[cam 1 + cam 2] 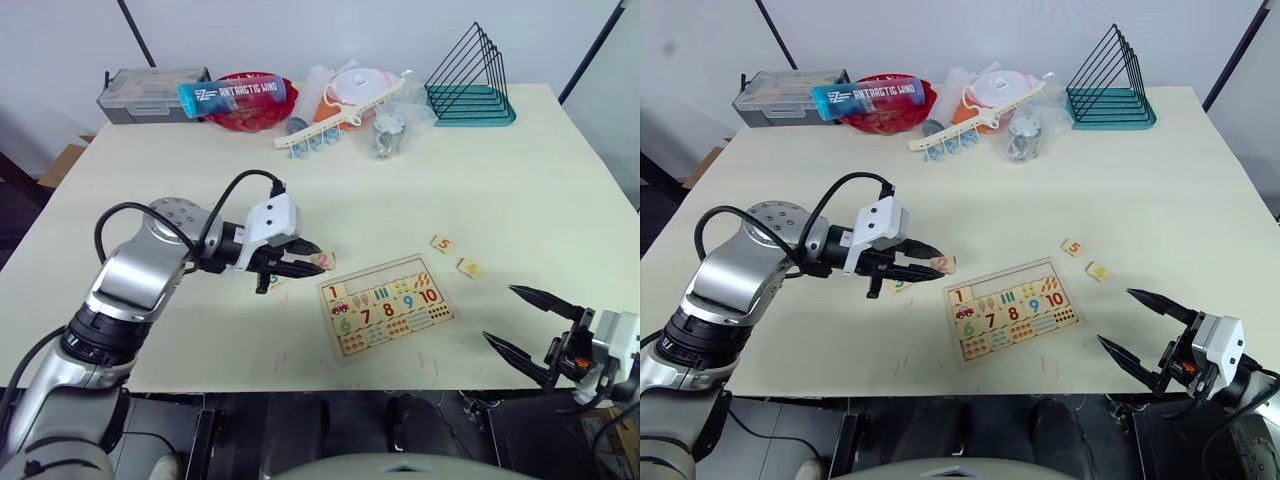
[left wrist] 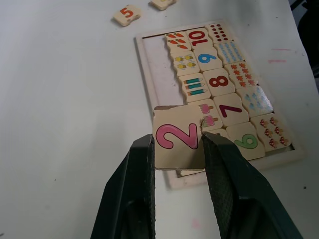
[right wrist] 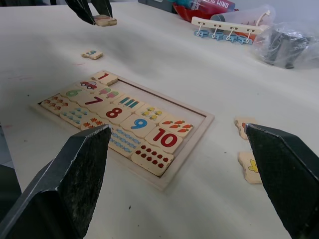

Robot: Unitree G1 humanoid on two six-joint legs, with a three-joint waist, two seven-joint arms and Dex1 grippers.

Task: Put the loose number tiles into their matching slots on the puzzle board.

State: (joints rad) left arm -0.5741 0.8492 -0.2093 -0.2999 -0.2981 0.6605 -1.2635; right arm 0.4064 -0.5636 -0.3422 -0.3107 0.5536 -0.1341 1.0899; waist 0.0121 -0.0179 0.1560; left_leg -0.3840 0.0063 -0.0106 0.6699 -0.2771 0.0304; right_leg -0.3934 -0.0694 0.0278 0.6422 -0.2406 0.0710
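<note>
The puzzle board [image 1: 329,322] lies near the table's front edge, its lower rows filled with tiles 6 to 10 and counting pictures. A red 1 tile [image 3: 103,77] sits at the left end of its top row, and the rest of the slots [image 3: 164,102] there are bare. My left gripper [image 1: 312,258] is shut on the 2 tile [image 2: 174,138], held just off the board's left corner. The blue 3 tile [image 3: 92,54] lies on the table below that gripper. Right of the board lie the 5 tile [image 1: 442,244] and the yellow 4 tile [image 1: 467,267]. My right gripper [image 1: 498,312] hangs open, right of the board.
Along the table's back edge stand a grey box [image 1: 150,92], a red bowl [image 1: 250,112] with a blue bottle [image 1: 235,95] across it, a white clip rack [image 1: 335,125], plastic bags [image 1: 390,130] and a teal wire rack [image 1: 470,85].
</note>
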